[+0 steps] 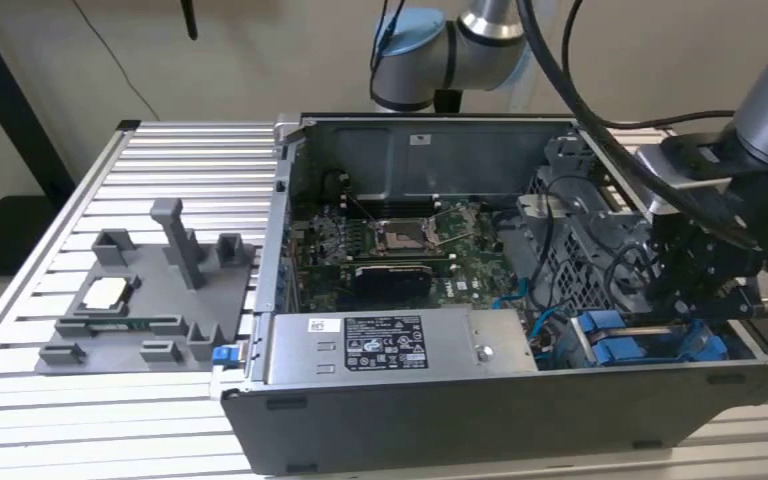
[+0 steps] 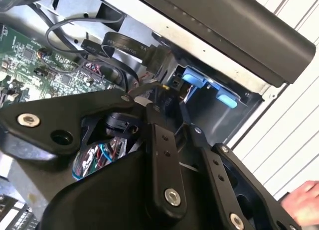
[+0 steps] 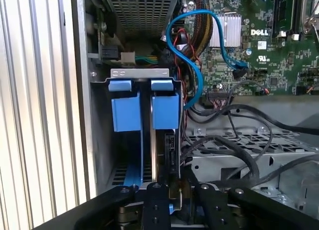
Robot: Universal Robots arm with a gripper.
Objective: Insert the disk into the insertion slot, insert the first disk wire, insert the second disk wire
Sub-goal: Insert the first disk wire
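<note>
The disk (image 3: 168, 149) stands on edge inside the insertion slot (image 3: 142, 73), the grey metal bay at the case's corner, under the blue carrier tabs (image 3: 164, 110). In the exterior view the insertion slot (image 1: 651, 348) with its blue pieces lies at the case's right front. My gripper (image 3: 174, 189) sits right at the disk's exposed end, fingers (image 3: 154, 192) close together on a dark wire connector (image 2: 160, 98). In the exterior view the gripper (image 1: 695, 300) hangs just above the bay. A blue disk wire (image 3: 192, 65) loops from the motherboard toward the bay.
The open computer case (image 1: 491, 400) holds a motherboard (image 1: 398, 240) and a grey power supply box (image 1: 391, 345). Black cables (image 3: 239, 140) cross a perforated metal cage beside the bay. A grey fixture tray (image 1: 144, 300) lies at the exterior view's left. A person's hand (image 2: 304, 202) shows nearby.
</note>
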